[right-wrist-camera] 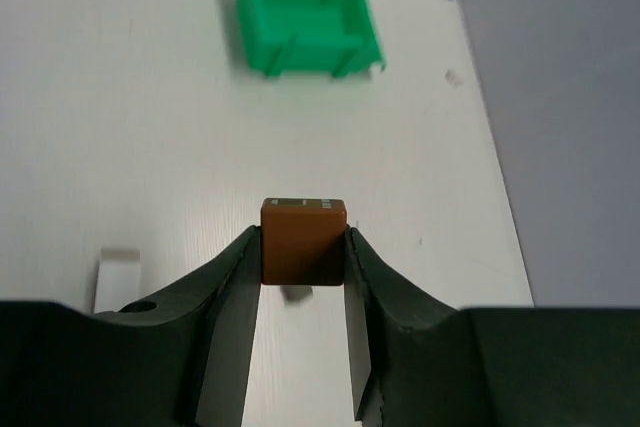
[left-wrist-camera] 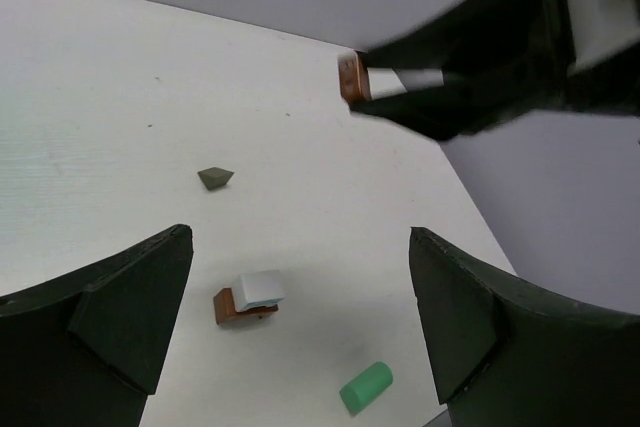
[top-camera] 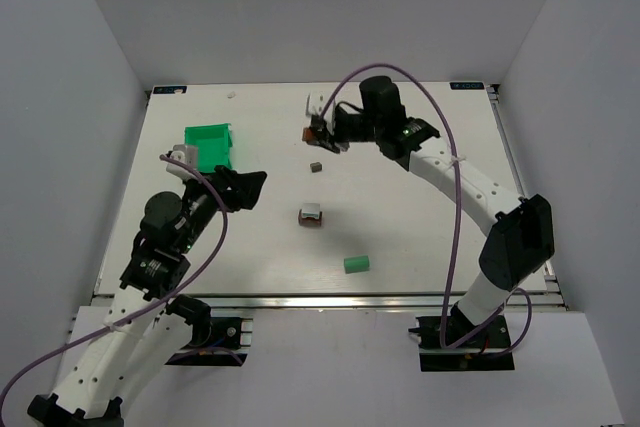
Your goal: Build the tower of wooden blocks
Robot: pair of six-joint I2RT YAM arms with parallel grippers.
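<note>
Probably light, stiff and slick-sided, the brown block [right-wrist-camera: 304, 244] is best pinched across flat faces, as the right jaws clamp it; left jaws stand apart, empty

No legible text or markings

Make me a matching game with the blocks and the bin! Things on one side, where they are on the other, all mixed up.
Things:
1. brown block
2. whitish block
3. green block
4. green bin

Places:
A. lying alone on the table, nearest the arms' bases
B. standing toward the left side
C. pinched in the right gripper jaws
D. on top of another brown piece, mid-table

Pairs: 1-C, 2-D, 3-A, 4-B
</note>
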